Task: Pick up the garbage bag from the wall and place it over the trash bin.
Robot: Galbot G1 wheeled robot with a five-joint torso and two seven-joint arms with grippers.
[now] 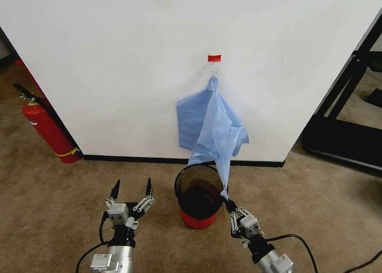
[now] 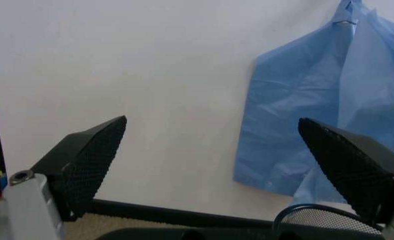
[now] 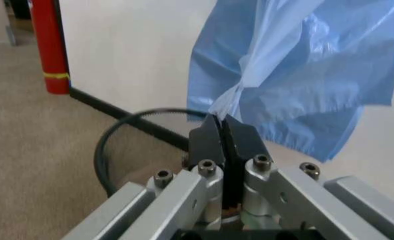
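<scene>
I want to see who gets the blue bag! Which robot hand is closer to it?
The right. The right gripper is pinching the garbage bag at its lower end, jaws shut, beside the trash bin. The left gripper hangs open beside the bin, apart from the bag.

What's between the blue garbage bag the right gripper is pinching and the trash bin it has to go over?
Nothing visible. The right gripper is shut on the garbage bag beside the rim of the trash bin, whose mouth is open. The bag's top hangs from the hook on the wall. The left gripper is open, left of the bin.
</scene>
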